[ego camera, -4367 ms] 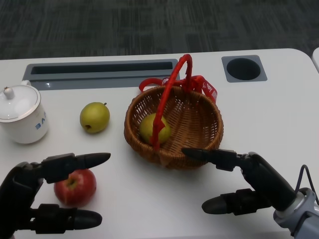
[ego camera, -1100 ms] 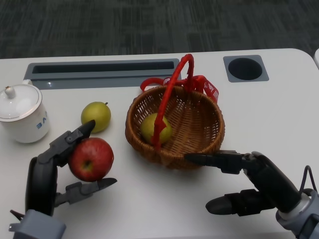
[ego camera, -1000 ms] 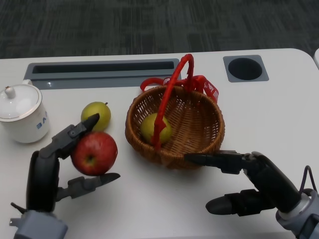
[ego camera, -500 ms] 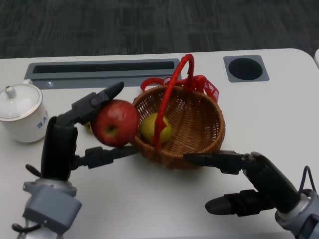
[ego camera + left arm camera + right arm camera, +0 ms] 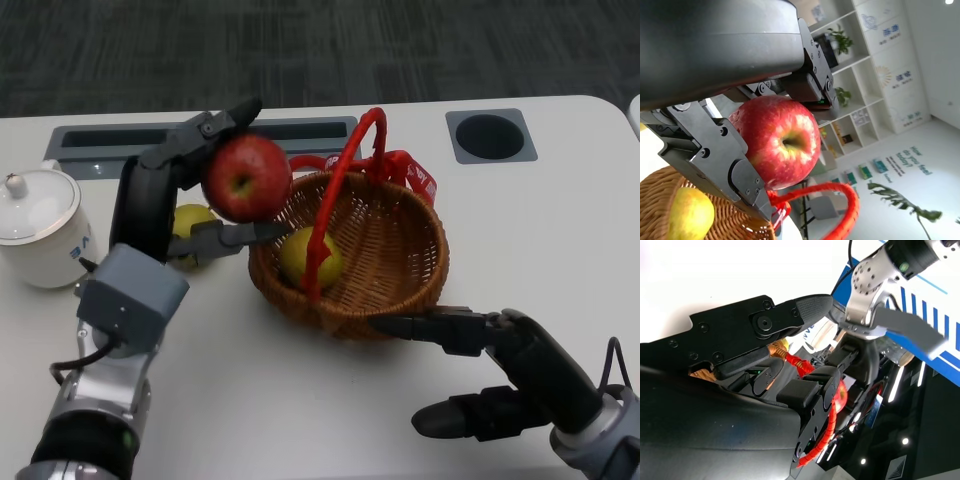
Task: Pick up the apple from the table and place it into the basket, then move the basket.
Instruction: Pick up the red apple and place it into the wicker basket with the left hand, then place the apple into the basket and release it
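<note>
My left hand [image 5: 190,185] grips a red apple [image 5: 247,178] in the air, just over the left rim of the wicker basket [image 5: 400,270]. The left wrist view shows the apple [image 5: 777,140] held between the fingers [image 5: 715,150], above the basket's weave [image 5: 655,200] and its red handle [image 5: 840,192]. A yellow-green pear [image 5: 305,255] lies inside the basket. The red handle [image 5: 350,170] arches over it. My right hand [image 5: 500,375] stays low at the front right, fingers apart, one fingertip close to the basket's near rim, holding nothing.
A second green pear [image 5: 190,225] sits on the table behind my left forearm. A white lidded pot [image 5: 35,230] stands at the far left. A grey slot [image 5: 100,140] and a round recess [image 5: 490,135] lie along the table's back.
My left hand picked the apple up off the table and carried it up and to the right, from the front left to the basket's left rim. The right hand kept still.
</note>
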Available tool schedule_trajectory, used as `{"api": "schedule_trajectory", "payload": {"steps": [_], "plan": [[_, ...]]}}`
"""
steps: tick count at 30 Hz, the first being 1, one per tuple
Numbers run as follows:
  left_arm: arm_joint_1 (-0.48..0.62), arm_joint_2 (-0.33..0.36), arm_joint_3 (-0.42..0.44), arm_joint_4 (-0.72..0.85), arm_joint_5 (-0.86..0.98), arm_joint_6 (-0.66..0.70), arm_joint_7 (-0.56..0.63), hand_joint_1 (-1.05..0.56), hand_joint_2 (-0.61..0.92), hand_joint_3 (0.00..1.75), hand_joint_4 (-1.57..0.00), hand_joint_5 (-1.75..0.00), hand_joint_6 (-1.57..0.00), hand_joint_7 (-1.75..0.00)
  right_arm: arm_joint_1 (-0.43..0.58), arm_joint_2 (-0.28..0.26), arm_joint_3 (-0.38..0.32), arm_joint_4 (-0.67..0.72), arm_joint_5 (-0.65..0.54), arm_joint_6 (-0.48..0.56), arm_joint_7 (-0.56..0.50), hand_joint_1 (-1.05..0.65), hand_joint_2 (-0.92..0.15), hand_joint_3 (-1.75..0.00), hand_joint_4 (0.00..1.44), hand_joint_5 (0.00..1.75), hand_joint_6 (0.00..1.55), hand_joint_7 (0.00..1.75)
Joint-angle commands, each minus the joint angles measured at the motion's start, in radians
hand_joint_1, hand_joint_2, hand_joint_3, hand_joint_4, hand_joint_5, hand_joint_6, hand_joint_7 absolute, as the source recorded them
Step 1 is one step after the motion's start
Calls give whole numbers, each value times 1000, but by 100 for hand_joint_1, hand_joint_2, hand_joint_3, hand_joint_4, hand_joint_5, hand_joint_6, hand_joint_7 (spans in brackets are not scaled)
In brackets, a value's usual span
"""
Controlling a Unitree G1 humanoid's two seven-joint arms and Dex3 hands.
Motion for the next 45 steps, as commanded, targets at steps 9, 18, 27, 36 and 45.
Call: {"api": "schedule_trajectory", "payload": {"steps": [9,18,27,36,45], "plan": [[-176,-16,-13,234,-2,55,-51,-14,82,0,-119,-5,-110,0,30,0,5,-45,26,-10,7,-58,-92,-8,73,0,69,0],[-223,-33,-49,316,30,108,-63,-10,82,0,-119,-3,-109,0,51,4,10,-74,34,-9,4,-57,-92,-7,73,0,69,0],[-229,-38,-82,342,78,111,-51,-17,79,0,-89,0,-85,0,70,-2,16,-104,50,7,13,-57,-92,-7,73,0,69,0],[-235,59,-140,310,123,56,-168,-47,74,0,-7,0,-22,0,71,-8,15,-111,56,5,22,-56,-92,-7,73,0,69,0],[-244,139,-167,260,161,63,-159,-65,74,0,0,0,-17,-1,73,-13,10,-119,62,11,27,-54,-92,-7,74,0,69,0]]}}
